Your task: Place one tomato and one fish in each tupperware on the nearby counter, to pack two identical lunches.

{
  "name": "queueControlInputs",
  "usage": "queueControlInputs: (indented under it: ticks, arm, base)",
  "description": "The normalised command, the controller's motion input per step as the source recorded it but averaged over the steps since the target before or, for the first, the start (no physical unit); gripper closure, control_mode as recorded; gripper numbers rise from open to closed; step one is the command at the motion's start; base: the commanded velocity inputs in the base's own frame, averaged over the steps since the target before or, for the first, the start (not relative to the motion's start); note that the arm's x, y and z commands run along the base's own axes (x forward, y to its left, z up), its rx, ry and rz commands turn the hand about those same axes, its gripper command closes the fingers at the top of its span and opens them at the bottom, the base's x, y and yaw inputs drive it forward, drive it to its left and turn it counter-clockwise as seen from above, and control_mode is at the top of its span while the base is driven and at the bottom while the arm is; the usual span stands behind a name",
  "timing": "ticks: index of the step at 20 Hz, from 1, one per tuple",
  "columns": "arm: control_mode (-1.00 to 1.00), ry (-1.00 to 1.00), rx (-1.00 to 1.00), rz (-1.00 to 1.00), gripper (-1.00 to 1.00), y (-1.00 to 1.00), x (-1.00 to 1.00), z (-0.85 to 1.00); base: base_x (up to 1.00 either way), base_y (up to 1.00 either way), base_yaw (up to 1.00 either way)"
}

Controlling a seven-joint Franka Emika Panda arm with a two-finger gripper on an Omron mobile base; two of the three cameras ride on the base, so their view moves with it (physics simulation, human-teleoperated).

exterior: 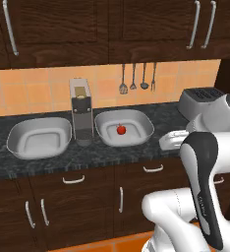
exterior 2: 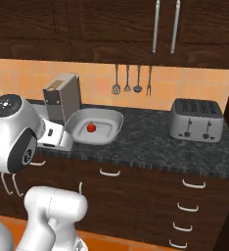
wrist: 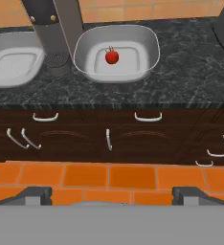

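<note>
Gripper (wrist: 112,195) open, empty; tomato (wrist: 112,57) stem-up in tupperware (wrist: 150,45).

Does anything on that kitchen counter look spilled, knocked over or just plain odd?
Nothing stands out. One tomato sits inside the right tupperware, the left tupperware holds nothing, and the coffee machine between them and the toaster stand upright on the counter.

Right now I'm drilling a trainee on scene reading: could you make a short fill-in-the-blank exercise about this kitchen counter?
1. The small red round tomato lies inside the ____ pale grey tub.
2. The left pale grey tub holds ____.
3. Between the tubs stands a tall steel ____.
4. The gripper's jaws are ____.

Missing words: right; nothing; coffee machine; open
</note>
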Motion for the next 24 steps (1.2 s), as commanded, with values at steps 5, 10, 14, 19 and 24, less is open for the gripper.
queueControlInputs:
  ticks: [5, 10, 14, 19, 24]
  arm:
    - [1.00, 0.00, 0.00, 0.00, -1.00, 0.00, 0.00, 0.00]
    - [1.00, 0.00, 0.00, 0.00, -1.00, 0.00, 0.00, 0.00]
    - [1.00, 0.00, 0.00, 0.00, -1.00, 0.00, 0.00, 0.00]
    - [1.00, 0.00, 0.00, 0.00, -1.00, 0.00, 0.00, 0.00]
    - [1.00, 0.00, 0.00, 0.00, -1.00, 0.00, 0.00, 0.00]
  base:
    - [-1.00, -0.98, -0.07]
    - [-0.67, -1.00, -0.04]
    - [-0.07, -1.00, -0.02]
    - [0.15, -1.00, -0.05]
    - [0.06, -1.00, -0.02]
